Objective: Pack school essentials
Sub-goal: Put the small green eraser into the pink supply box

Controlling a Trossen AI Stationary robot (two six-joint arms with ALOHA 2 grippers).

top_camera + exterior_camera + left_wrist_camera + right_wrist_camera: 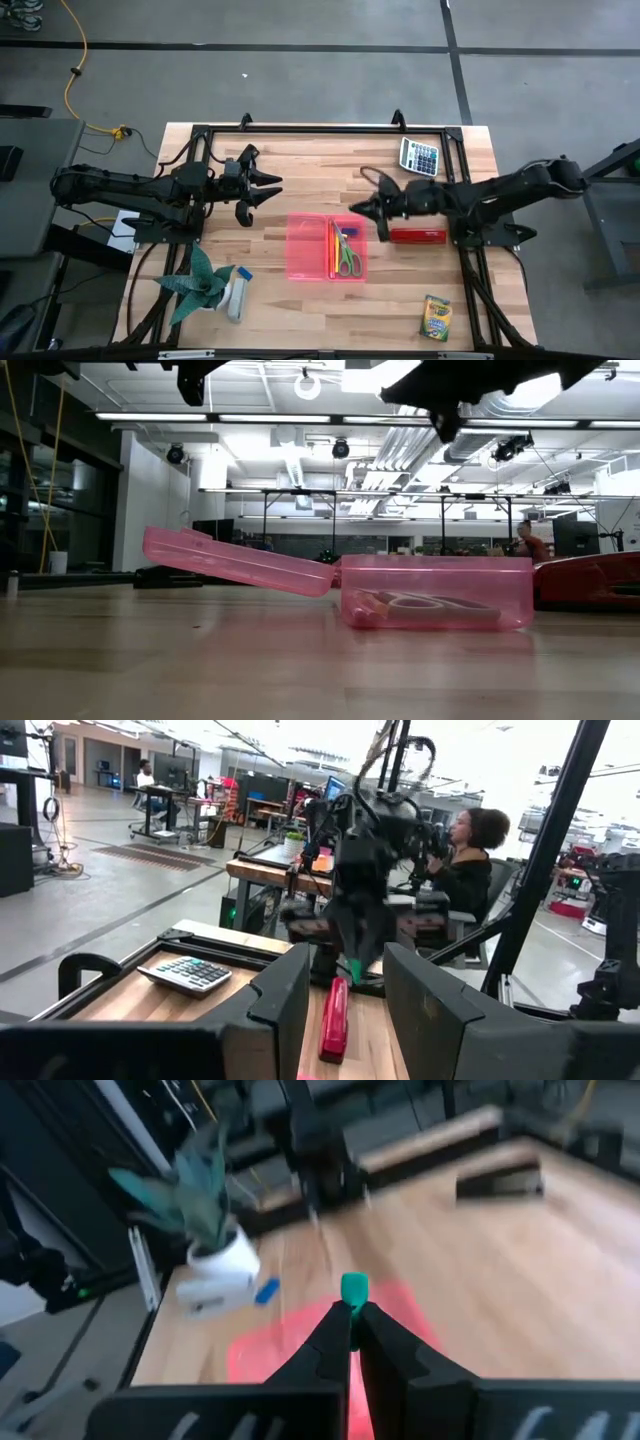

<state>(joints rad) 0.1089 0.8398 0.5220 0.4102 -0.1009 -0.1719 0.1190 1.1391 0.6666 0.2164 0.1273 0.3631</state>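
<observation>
An open pink plastic case (pixel 350 270) lies mid-table, its lid (pixel 305 247) flat to the left. Orange and red pencils (pixel 334 246) and green-handled scissors (pixel 349 257) lie in its tray. The yellow-green crayon box (pixel 436 316) lies flat near the table's near right corner. A small blue piece (pixel 245 274) lies beside the plant pot. My right gripper (pixel 362 208) hovers just beyond the case's far right corner, shut on a small green piece (pixel 354 1287). My left gripper (pixel 262 192) waits open, left of the case and above the table. My right gripper pinches the small green piece (pixel 354 1289) between its two fingertips (pixel 340 1320); the piece sticks out past their free ends. It is lifted clear of the table, above the wood near the pink case (pixel 290 1350).
A red stapler (pixel 418 235) lies right of the case under the right arm. A calculator (pixel 420 156) sits at the far right. The green folded-paper plant (pixel 200 285) in its white pot lies near the near left edge. A black frame (pixel 300 128) rims the table. People sit in the room behind.
</observation>
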